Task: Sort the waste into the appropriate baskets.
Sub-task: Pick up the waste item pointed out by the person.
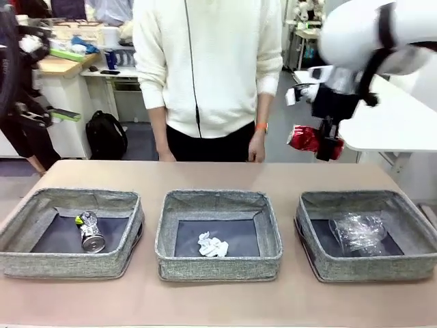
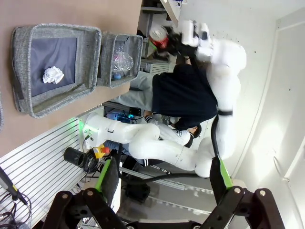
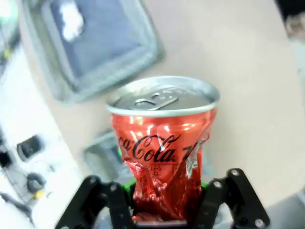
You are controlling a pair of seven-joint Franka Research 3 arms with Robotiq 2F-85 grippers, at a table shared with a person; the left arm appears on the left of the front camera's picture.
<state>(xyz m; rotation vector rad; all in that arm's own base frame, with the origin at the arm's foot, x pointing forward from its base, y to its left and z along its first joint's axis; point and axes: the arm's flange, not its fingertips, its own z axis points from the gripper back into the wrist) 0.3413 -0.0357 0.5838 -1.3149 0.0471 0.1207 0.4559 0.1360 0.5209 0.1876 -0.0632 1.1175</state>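
Clamped in the right pincer [image 3: 162, 212], a crushed red can [image 3: 164, 148] shows the black "Coca-Cola" script across its dented side, silver top and pull tab facing the wrist camera; any further print on the can is too crumpled to read. From the front, that pincer [image 1: 329, 145] hangs high above the worktop [image 1: 218, 179], up beyond the right-hand basket [image 1: 369, 234], with the red can [image 1: 305, 139] jutting toward the person in a cream sweater standing at the far side. The left pincer [image 2: 164, 179] stands with its green-padded fingers [image 2: 106, 172] wide apart, holding nothing, raised well off the worktop.

Three grey woven baskets sit in a row. A silver printed can [image 1: 89, 231] lies on its side in the left basket [image 1: 70, 232], its lettering too small to make out. A crumpled white paper wad [image 1: 212, 245] rests on the dark bottom of the middle basket [image 1: 218, 234]. Clear crinkled plastic [image 1: 358, 232] lies in the right-hand basket; whether it is a cup or a bottle cannot be told.
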